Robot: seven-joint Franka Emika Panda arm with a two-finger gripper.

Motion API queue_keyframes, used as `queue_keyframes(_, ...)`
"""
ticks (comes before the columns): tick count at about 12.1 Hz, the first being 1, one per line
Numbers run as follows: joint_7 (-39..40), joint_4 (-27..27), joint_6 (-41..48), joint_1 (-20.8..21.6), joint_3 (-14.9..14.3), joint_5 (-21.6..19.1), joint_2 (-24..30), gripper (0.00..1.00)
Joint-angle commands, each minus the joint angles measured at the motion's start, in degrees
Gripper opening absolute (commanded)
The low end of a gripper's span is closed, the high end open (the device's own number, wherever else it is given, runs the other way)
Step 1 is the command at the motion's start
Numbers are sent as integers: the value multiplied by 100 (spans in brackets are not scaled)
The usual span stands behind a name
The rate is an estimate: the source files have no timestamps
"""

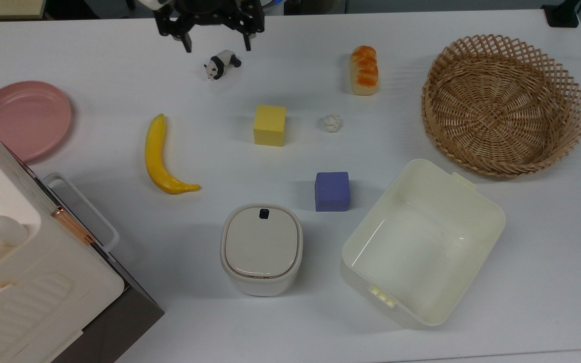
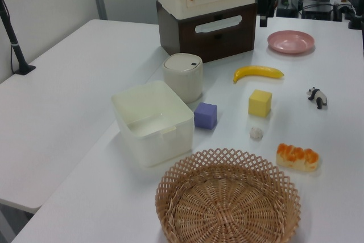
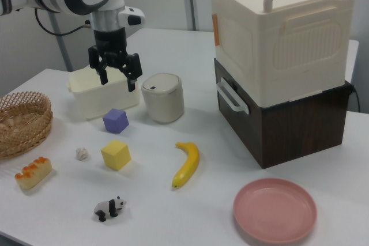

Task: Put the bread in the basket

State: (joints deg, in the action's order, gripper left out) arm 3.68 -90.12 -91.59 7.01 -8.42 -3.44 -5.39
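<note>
The bread [image 1: 364, 70], a small cream loaf with an orange-brown top, lies on the white table to the left of the basket [image 1: 505, 106] in the top view. It also lies beside the basket [image 2: 227, 203] in the left view, as the bread [image 2: 297, 157], and near the right view's left edge, as the bread [image 3: 33, 172] below the basket [image 3: 20, 122]. My gripper [image 1: 217, 44] hangs open and empty at the top view's upper edge, just above the toy panda [image 1: 221, 64] and well left of the bread. In the right view the gripper [image 3: 118, 82] is up in the air.
Between gripper and bread lie a yellow cube [image 1: 270, 125] and a small white ball [image 1: 332, 123]. A banana [image 1: 162, 159], purple cube [image 1: 332, 191], lidded pot [image 1: 261, 248], cream tub [image 1: 421, 242], pink plate [image 1: 23, 118] and a tall cream box [image 1: 18, 272] occupy the top view's lower and left parts.
</note>
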Motion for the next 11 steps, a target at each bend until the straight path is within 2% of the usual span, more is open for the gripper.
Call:
queue_keyframes(1,-43,-286,464,292,-28,-51,319,100)
queue_keyframes(6,-78,-1085,546,713,-10,-60,977,100)
queue_keyframes(9,-78,-1603,677,933,173,-69,1355,100)
queue_keyframes(11,-78,-1902,678,1109,183,-78,1575,100)
